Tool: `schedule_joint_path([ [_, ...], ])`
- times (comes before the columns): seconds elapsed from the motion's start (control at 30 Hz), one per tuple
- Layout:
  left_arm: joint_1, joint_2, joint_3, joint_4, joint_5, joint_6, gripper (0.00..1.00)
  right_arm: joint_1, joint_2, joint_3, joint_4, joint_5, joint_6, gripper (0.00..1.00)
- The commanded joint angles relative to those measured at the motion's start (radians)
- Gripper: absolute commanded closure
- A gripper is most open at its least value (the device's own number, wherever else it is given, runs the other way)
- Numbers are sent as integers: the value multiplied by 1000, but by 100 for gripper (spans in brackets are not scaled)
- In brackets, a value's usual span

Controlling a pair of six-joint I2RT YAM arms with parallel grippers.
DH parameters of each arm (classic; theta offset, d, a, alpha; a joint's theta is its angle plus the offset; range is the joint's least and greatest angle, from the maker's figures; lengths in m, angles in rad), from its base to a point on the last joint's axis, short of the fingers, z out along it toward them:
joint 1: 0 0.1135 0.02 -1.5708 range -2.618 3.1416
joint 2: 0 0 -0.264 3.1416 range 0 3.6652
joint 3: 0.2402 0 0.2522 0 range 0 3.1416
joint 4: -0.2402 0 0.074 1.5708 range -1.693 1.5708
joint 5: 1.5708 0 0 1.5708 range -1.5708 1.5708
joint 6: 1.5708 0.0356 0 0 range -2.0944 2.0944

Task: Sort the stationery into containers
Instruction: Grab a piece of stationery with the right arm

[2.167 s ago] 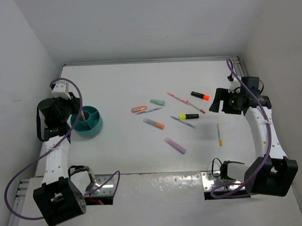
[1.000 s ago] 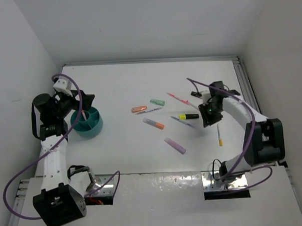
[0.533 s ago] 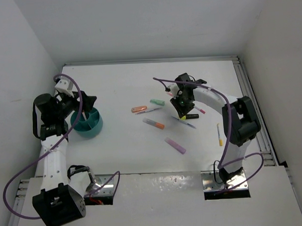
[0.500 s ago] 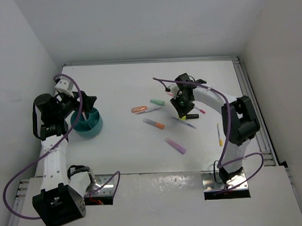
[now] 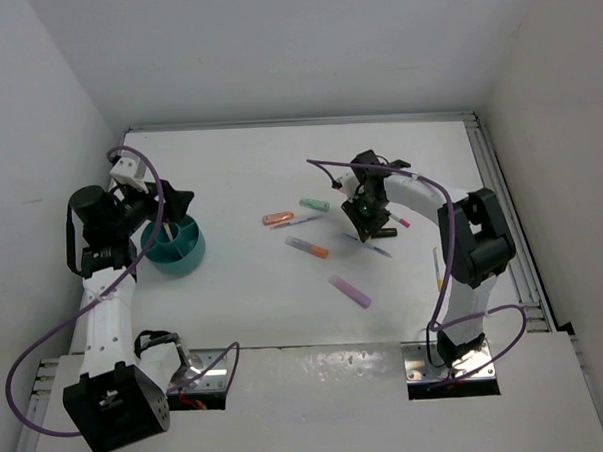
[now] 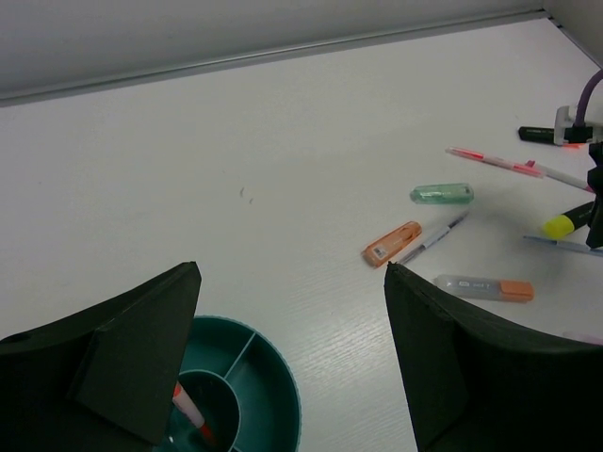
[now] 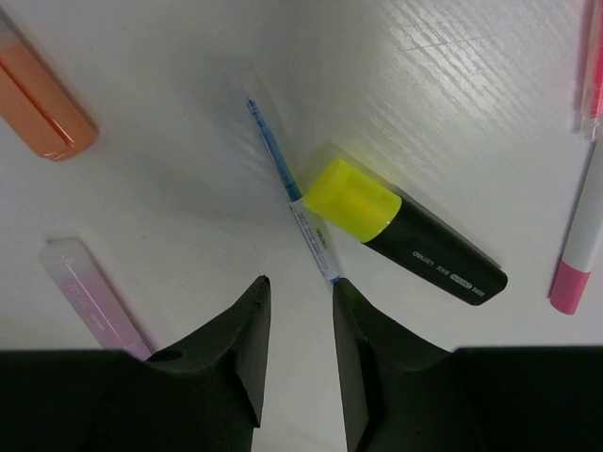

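The gripper (image 7: pixel 300 287) is at the bottom middle of the frame, with a narrow gap between its jaws. A thin blue pen (image 7: pixel 287 179) runs from the upper middle down to the fingertip (image 7: pixel 353 311) on the right side. Just beside the pen lies a black highlighter (image 7: pixel 429 254) with a yellow cap. An orange marker (image 7: pixel 38 99) is at the upper left and a pink marker (image 7: pixel 89 297) at the lower left.

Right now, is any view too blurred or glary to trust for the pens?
Top view: even light, faint shadows, the purple marker small but distinct. Left wrist view: left fingers dark and soft up close, bowl and mint pen clear. Right wrist view: yellow-capped marker crisp, right fingers slightly soft, no glare.
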Motion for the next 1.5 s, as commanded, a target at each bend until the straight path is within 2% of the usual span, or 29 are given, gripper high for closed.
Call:
schedule_joint_path([
  [0.0,-11,-4,26,53,13,10,15,-11,27,7,4,-19,-16,67],
  [0.8,-11,14,17,44,-14,27,15,-14,132,-14,73,-18,-75,70],
  [0.9,-14,8,21,43,-9,21,15,9,121,-32,75,-13,-80,76],
  [0.93,-12,7,26,43,-7,18,15,15,118,-36,72,-11,-85,81],
  [0.97,-15,2,30,5,-3,16,15,22,109,-37,69,-10,-86,91],
  [1.07,-17,-5,44,-13,0,15,15,46,84,-37,46,-8,-80,100],
  [1.47,-29,-44,52,-40,54,-26,16,125,-150,108,-45,-156,21,100],
])
